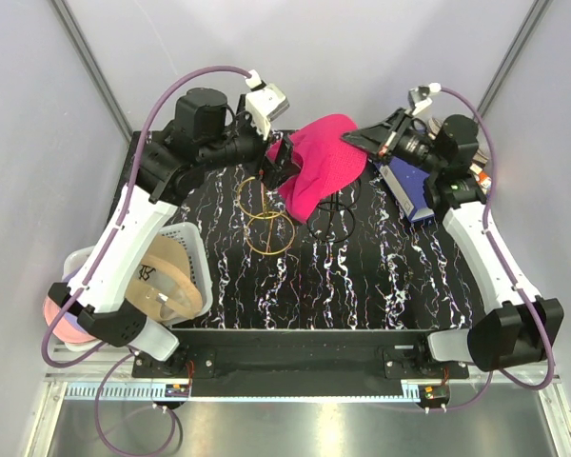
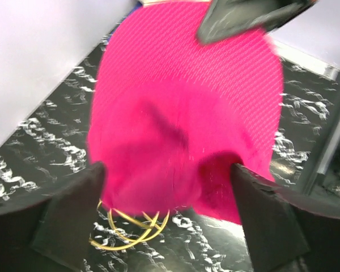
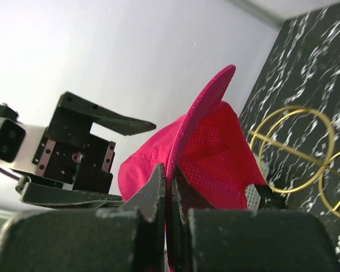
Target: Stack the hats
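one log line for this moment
right gripper: shut on magenta cap brim | left gripper: open, fingers either side of cap | cap: raised over gold ring frames

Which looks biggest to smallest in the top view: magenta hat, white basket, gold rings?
1. Tied, about alike: magenta hat and basket, though the left arm hides part of the basket.
2. Smallest: gold rings.

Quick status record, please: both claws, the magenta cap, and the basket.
left claw: open, fingers on either side of the magenta cap
right claw: shut on the cap's brim
magenta cap: raised, with the gold rings below its edge
basket: at the table's left, tan cap inside
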Controlling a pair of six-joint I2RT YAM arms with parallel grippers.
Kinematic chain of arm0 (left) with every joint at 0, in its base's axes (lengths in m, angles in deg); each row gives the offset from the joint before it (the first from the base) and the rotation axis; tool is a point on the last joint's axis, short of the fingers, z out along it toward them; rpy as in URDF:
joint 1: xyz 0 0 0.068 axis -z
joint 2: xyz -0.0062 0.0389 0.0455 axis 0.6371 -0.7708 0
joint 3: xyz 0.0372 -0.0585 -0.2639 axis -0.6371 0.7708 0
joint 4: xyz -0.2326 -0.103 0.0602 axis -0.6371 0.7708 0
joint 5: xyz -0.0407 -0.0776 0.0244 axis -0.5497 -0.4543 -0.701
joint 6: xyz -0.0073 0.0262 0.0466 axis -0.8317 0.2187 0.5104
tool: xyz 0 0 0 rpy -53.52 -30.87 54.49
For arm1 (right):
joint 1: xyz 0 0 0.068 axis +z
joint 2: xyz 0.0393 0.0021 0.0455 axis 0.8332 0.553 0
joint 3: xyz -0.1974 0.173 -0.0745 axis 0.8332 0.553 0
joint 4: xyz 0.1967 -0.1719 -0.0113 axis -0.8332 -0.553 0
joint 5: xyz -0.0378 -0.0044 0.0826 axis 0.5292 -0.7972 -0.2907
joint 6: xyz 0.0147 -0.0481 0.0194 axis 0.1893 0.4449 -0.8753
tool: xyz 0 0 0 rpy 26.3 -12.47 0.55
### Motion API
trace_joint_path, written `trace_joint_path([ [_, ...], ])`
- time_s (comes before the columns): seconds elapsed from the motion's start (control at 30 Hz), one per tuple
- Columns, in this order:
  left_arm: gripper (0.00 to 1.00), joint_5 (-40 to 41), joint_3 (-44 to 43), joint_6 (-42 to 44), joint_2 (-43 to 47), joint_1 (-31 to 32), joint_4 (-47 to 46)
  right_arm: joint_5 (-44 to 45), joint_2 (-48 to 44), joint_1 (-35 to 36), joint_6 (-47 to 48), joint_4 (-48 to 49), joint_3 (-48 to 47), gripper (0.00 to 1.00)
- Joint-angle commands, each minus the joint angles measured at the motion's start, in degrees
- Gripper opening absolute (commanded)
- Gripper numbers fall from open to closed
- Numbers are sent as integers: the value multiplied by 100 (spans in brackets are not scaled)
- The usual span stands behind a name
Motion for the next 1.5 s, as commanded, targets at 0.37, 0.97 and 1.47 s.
trace_joint_path([
  [0.37,99,1365,1247,-651,715,-439,-746,416,-299,-595,913,239,515,0],
  [0.97,99,960,1353,-1469,48,-448,-1643,-454,1116,-1456,1169,749,339,0],
  [1.47,99,-156,1230,-2075,-1042,-448,-2319,-357,527,-1509,1547,485,1640,0],
])
